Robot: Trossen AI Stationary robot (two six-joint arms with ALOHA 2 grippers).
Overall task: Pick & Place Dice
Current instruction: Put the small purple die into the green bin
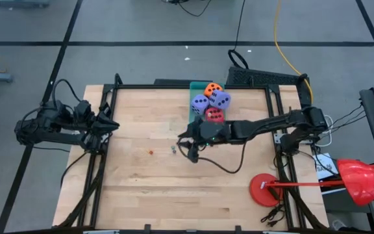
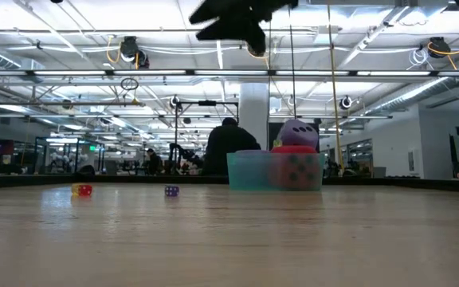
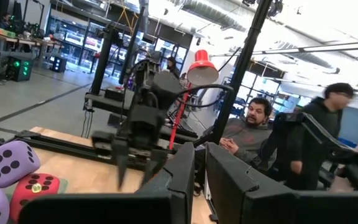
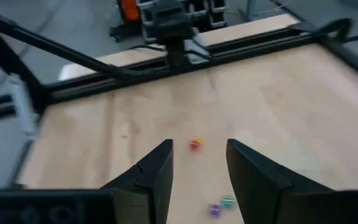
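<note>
Four dice [image 1: 210, 102] sit piled in the teal tray [image 1: 196, 86]; right hand [image 1: 188, 144] hovers parted, empty; left hand [image 1: 112, 123] closed, empty; no writing legible.

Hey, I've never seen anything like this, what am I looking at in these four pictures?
Two robot arms work at a wooden table. One picture looks down from above, one sits at tabletop height, and two come from cameras on the arms' wrists. The left gripper waits shut at the table's left edge. The right gripper hangs open over the middle, holding nothing. Four big soft dice sit piled in a teal tray at the far edge. A few tiny dice lie loose on the wood. People show in the room behind.
</note>
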